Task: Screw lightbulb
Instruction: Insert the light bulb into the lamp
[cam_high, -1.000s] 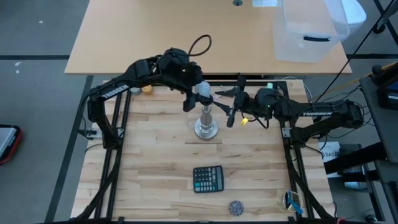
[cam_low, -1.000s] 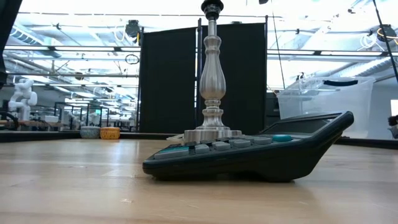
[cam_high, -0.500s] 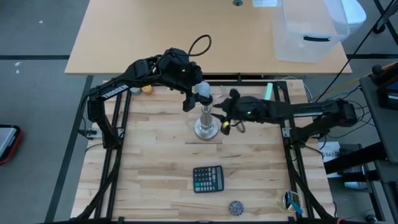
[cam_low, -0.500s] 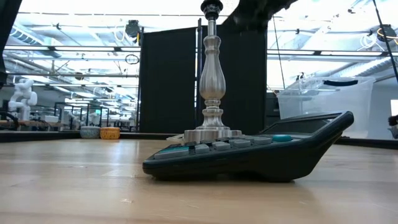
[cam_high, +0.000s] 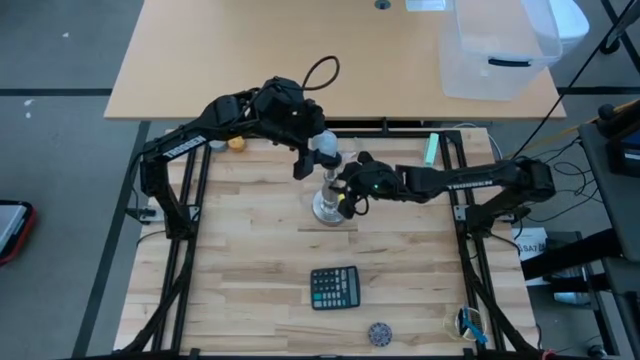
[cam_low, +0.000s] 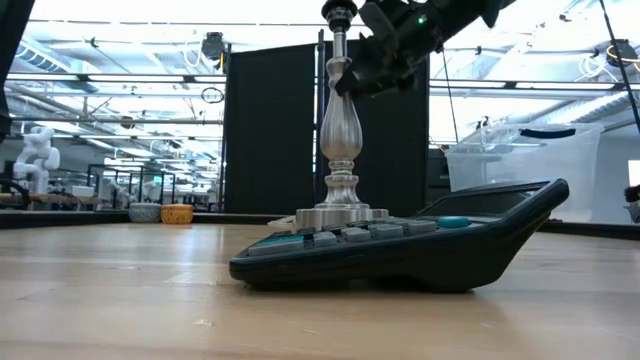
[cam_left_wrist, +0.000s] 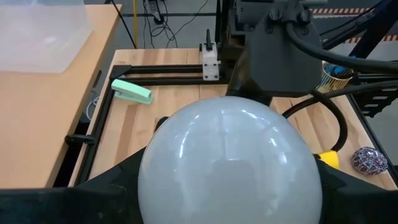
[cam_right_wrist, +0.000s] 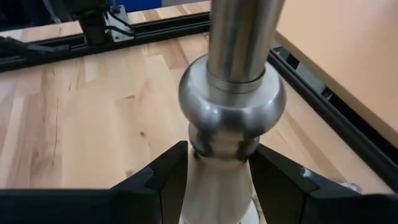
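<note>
the lightbulb (cam_high: 323, 146) is clamped between the 2 fingers of the left gripper (cam_high: 318, 150), held in the air just above the dark socket top of the silver metal stand (cam_high: 331, 203). in the left wrist view the frosted globe (cam_left_wrist: 230, 165) fills the space between the dark fingers (cam_left_wrist: 118, 180), pressed on both sides. the right gripper (cam_high: 345, 190) is placed at the stand's stem, 1 finger (cam_right_wrist: 163, 176) on each side of the narrow neck below a rounded collar (cam_right_wrist: 231, 99); whether the fingers press the metal or only flank it cannot be told. in the low view the stand (cam_low: 341, 140) is seen upright behind a dark calculator (cam_low: 405, 248), with the right gripper (cam_low: 385, 55) beside its upper stem. the wooden table (cam_high: 250, 250) also carries a small orange pot (cam_high: 237, 142) near its far left corner.
</note>
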